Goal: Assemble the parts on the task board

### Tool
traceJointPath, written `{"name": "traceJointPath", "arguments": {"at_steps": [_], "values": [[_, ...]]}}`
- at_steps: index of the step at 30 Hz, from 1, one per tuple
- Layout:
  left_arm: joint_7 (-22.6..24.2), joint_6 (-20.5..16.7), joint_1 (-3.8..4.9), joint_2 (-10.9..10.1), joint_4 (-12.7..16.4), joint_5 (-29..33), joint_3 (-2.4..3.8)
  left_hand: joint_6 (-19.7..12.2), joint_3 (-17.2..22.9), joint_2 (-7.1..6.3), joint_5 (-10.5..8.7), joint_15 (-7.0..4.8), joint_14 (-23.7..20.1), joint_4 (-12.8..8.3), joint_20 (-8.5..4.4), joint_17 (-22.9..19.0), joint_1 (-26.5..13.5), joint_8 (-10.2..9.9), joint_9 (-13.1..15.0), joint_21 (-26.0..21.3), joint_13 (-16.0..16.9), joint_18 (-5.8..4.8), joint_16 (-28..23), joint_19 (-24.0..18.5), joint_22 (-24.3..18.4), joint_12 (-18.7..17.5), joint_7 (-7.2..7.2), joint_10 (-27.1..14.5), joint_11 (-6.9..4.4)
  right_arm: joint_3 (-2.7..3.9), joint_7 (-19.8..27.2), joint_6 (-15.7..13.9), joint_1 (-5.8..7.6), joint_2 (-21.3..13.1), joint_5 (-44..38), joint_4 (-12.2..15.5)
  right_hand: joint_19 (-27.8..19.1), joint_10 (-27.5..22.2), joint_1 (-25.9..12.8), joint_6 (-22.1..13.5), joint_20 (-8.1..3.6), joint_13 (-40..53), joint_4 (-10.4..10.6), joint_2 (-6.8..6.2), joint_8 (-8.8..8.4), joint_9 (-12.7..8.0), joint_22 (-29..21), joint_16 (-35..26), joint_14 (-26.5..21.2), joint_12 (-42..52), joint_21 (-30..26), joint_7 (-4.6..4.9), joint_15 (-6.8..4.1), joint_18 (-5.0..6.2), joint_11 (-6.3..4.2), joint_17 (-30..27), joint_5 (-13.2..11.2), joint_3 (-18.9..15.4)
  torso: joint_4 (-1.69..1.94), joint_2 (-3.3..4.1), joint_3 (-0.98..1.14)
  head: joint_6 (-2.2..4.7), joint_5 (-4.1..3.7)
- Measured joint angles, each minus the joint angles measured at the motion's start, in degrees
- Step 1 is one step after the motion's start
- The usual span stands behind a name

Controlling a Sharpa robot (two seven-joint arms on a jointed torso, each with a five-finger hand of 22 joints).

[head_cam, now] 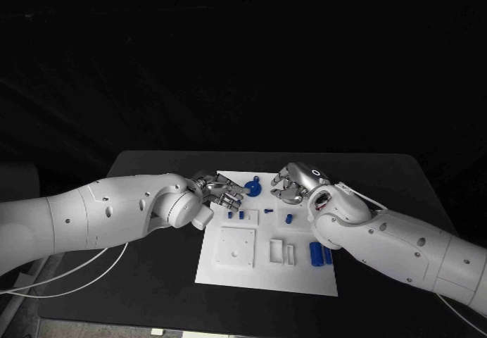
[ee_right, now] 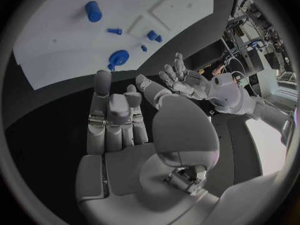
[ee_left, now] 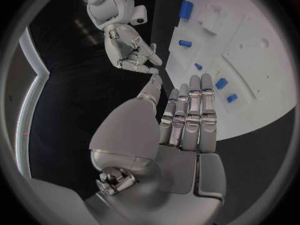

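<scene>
The white task board [head_cam: 266,264] lies in the middle of the black table. A round blue part [head_cam: 253,188] sits at its far edge, between my two hands. My left hand [head_cam: 222,193] hovers over the board's far left corner; in the left wrist view its fingers [ee_left: 187,112] are stretched out and hold nothing. My right hand [head_cam: 292,182] hovers over the far right edge, and its fingers [ee_right: 115,117] are partly curled and empty. Small blue parts [head_cam: 291,218] lie mid-board, and two blue cylinders [head_cam: 321,254] lie near the right edge.
White raised blocks [head_cam: 282,251] and a square recessed plate [head_cam: 238,248] stand on the board's near half. Black table [head_cam: 152,282] surrounds the board, and a white cable [head_cam: 81,271] hangs by the left arm.
</scene>
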Motion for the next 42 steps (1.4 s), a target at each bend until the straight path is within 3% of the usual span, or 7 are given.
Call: {"name": "traceJointPath", "arguments": {"at_steps": [4,10,17,25,31,37,42], "values": [[0.7,-0.3,0.0,-0.2,0.0,-0.1,0.0,0.0,0.1,0.0,0.0,0.0,0.0,-0.1,0.0,0.1,0.0,0.0,0.0,0.0,0.0,0.0,0.0,0.0,0.0,0.0,0.0,0.2,0.19,0.0,1.1,1.0,1.04,0.6,0.4,-2.5,0.1,-0.2,0.6,-0.8,-0.12,-0.2,0.5,-0.58,0.0,0.0,-0.7,0.0,0.0,0.0,-0.6,0.44,0.0,0.0,0.16,0.0,-0.4,-2.5,0.02,0.0,0.0,0.12,0.04],[1.5,-0.7,0.0,-0.3,0.1,-0.2,0.02,0.0,0.1,0.0,0.0,0.0,0.0,-0.1,0.0,0.1,0.0,0.0,0.0,0.0,0.0,0.0,0.0,0.0,0.1,0.0,0.0,0.2,0.2,-0.18,3.0,4.2,2.58,2.4,0.6,-7.0,0.1,-0.6,1.6,-1.2,-0.12,-0.5,0.6,-0.23,0.0,0.0,-1.2,-0.7,-0.2,-0.2,-0.9,0.38,0.24,0.0,0.57,-0.3,-1.8,-6.5,0.03,0.0,-0.02,0.23,0.08],[2.0,-0.9,0.0,-0.3,0.1,-0.3,0.02,0.0,0.2,0.0,0.0,0.0,0.0,-0.5,0.0,0.1,0.0,0.0,0.0,0.0,0.0,-0.01,0.0,0.0,0.1,0.0,0.0,0.2,0.2,-4.0,5.1,10.7,3.81,4.8,-0.2,-11.3,-0.6,-1.8,2.6,-1.9,0.61,-1.1,0.4,0.09,0.0,0.0,-1.3,-0.7,-0.9,-0.2,-1.3,0.42,0.91,0.0,0.99,-0.8,-2.7,-12.2,0.03,0.02,-0.01,0.26,0.09],[2.3,-0.9,0.0,-0.3,0.1,-0.4,0.02,0.0,0.3,0.0,0.0,0.0,0.0,-0.6,0.0,0.2,0.0,0.0,0.0,0.0,0.0,-0.01,0.0,0.0,0.1,0.0,0.0,0.4,0.0,-7.24,7.2,16.0,4.1,5.1,-2.2,-12.0,-0.8,-2.4,3.2,-2.5,0.82,-1.8,0.1,0.17,0.0,0.0,-1.2,-0.7,-1.4,0.2,-1.5,0.3,1.0,0.0,0.77,-1.3,-1.7,-15.1,0.02,0.03,0.03,-0.02,0.1],[2.3,-0.9,0.0,-0.4,0.1,-0.5,0.02,0.0,0.3,0.0,0.0,0.0,0.0,-0.6,0.01,0.2,0.0,0.0,0.0,0.2,0.0,-0.01,0.0,0.0,0.2,0.0,0.0,0.4,0.0,-9.06,8.6,18.0,4.17,4.6,-3.8,-10.3,-0.9,-2.4,4.0,-2.5,0.92,-1.9,-0.6,0.39,0.0,0.0,-0.9,-0.6,-1.4,0.5,-1.5,0.3,1.0,0.0,0.77,-1.4,-1.1,-15.0,-0.05,0.03,0.07,-0.21,0.27],[2.3,-0.8,0.0,-0.5,0.2,-0.7,0.02,0.0,0.3,0.0,0.0,0.0,0.0,-0.8,0.01,0.2,0.0,0.0,0.0,0.4,0.0,-0.01,0.0,0.0,0.2,0.0,0.0,0.4,0.0,-10.28,9.6,18.9,4.2,4.5,-5.5,-9.2,-1.0,-2.6,4.0,-3.0,1.02,-1.9,-2.3,0.39,0.0,0.0,-0.5,0.0,-1.6,1.0,-1.5,-0.12,0.8,0.0,0.55,-1.4,-1.1,-13.8,-0.05,0.02,0.13,-0.28,0.25],[2.3,-0.8,0.0,-0.6,0.2,-0.8,0.02,0.0,0.3,0.0,0.0,0.0,0.0,-0.9,0.01,0.3,0.0,0.0,0.0,0.4,0.0,-0.01,0.0,0.0,0.3,0.0,0.0,0.4,0.0,-10.88,10.0,18.8,4.2,4.5,-7.0,-9.0,-1.2,-2.2,5.6,-2.8,0.82,-1.6,-5.4,0.92,0.0,0.0,0.7,0.4,-1.5,1.4,-0.8,-0.46,0.68,-0.01,0.12,-1.2,-1.3,-9.2,-0.05,0.03,0.13,-0.35,0.16]]}}
